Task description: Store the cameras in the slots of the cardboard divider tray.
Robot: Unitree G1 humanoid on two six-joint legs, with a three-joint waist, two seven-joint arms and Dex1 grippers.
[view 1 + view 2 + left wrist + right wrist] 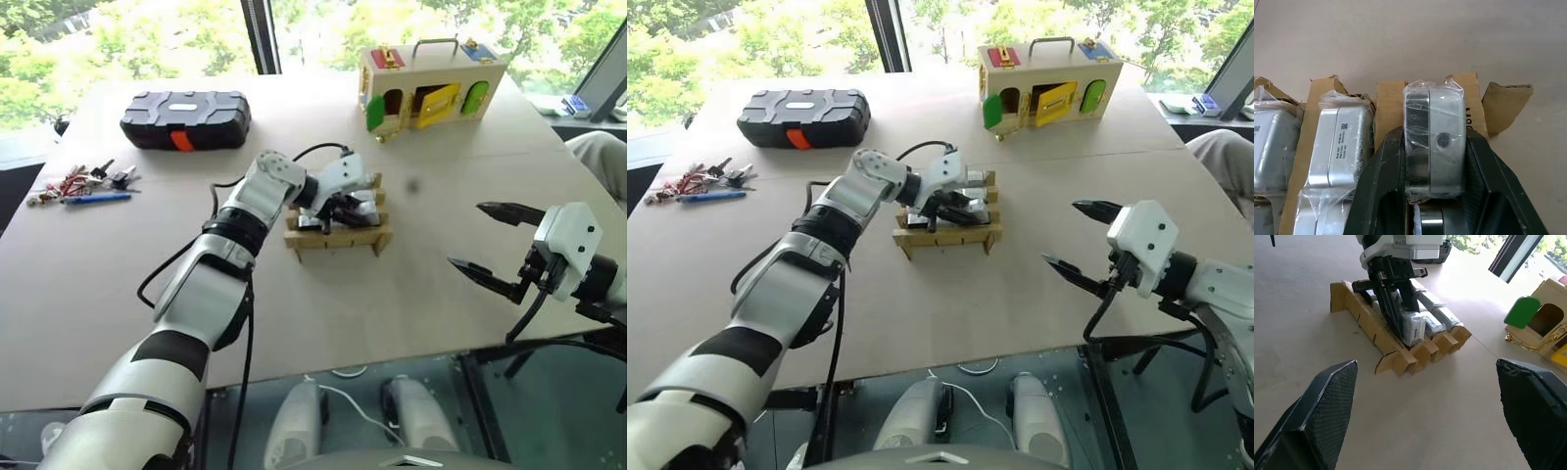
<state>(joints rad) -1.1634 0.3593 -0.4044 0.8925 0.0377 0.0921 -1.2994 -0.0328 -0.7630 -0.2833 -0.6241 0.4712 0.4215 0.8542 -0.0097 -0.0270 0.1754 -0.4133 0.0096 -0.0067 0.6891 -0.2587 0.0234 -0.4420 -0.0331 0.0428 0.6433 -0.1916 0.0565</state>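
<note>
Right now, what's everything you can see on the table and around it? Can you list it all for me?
cameras: several, silver-grey, wrapped in clear plastic, in the slots of the tray; one is between the left gripper's fingers
cardboard divider tray: one, tan, middle of the table
black plastic case: one, black with an orange latch, far left of the table
keys: one bunch, left edge of the table, with a blue pen beside it
wooden box: one, light wood with green, yellow and red doors and a handle, far side of the table
table: one, beige
left gripper: black fingers, shut on a camera at the tray
right gripper: black fingers, open, right of the tray
</note>
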